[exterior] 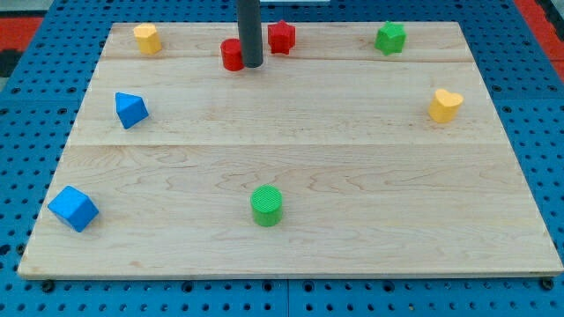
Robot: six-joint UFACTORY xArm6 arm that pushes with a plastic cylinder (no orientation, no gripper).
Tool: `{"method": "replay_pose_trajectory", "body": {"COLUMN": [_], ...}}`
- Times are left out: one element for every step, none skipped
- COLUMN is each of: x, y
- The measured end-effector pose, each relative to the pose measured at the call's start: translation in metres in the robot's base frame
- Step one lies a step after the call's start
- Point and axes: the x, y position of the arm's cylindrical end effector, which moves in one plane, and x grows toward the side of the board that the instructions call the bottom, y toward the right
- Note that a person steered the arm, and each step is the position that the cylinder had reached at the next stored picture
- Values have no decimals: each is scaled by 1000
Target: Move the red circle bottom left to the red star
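The red circle (232,55) is a short red cylinder near the board's top edge, left of centre. The red star (281,36) sits just to its upper right. My tip (252,65) is the lower end of a dark rod that comes down from the view's top. It stands between the two red blocks, right against the circle's right side and left of and below the star. The rod hides part of the circle's right edge.
On the wooden board (352,176): a yellow block (147,39) top left, a green block (390,37) top right, a yellow heart (445,105) right, a blue triangle (130,109) left, a blue cube (73,208) bottom left, a green cylinder (267,205) bottom centre.
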Motion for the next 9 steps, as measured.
{"method": "replay_pose_trajectory", "body": {"x": [24, -26, -32, -5, 10, -22, 8, 13, 16], "y": [-38, -66, -35, -37, -32, -5, 13, 111, 243]}}
